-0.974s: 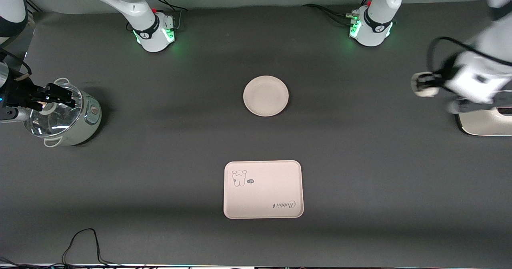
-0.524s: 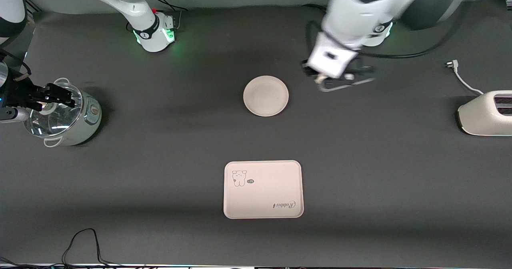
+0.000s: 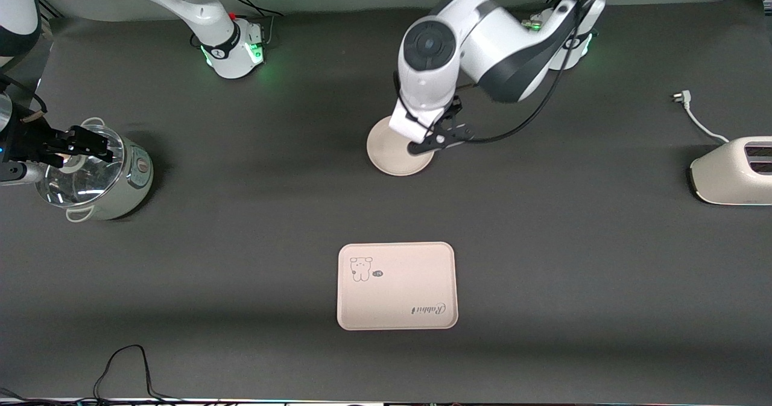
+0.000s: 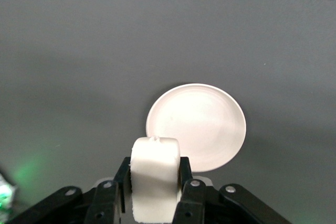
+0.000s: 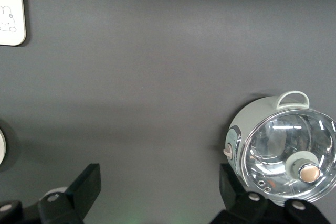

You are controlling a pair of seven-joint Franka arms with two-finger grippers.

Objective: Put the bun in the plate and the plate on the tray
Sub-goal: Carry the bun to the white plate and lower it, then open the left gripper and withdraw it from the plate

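The bun (image 4: 155, 179), a small off-white lump, sits pinched between the black fingers of my left gripper (image 4: 155, 169), which is shut on it. That left gripper (image 3: 431, 143) hangs over the round cream plate (image 3: 392, 152), at the edge toward the left arm's end. In the left wrist view the plate (image 4: 199, 124) is bare. The rectangular tray (image 3: 396, 285) with the printed animal lies nearer the front camera than the plate and has nothing on it. My right gripper (image 3: 84, 143) waits open over the pot, its jaws wide apart (image 5: 157, 192) and holding nothing.
A pale green pot with a glass lid (image 3: 96, 174) stands at the right arm's end of the table. A cream toaster (image 3: 733, 171) with its cord and plug (image 3: 684, 98) stands at the left arm's end. A black cable (image 3: 129, 364) lies near the front edge.
My left arm has swung from the toaster end of the table to over the plate, carrying the bun. The right arm has not moved.
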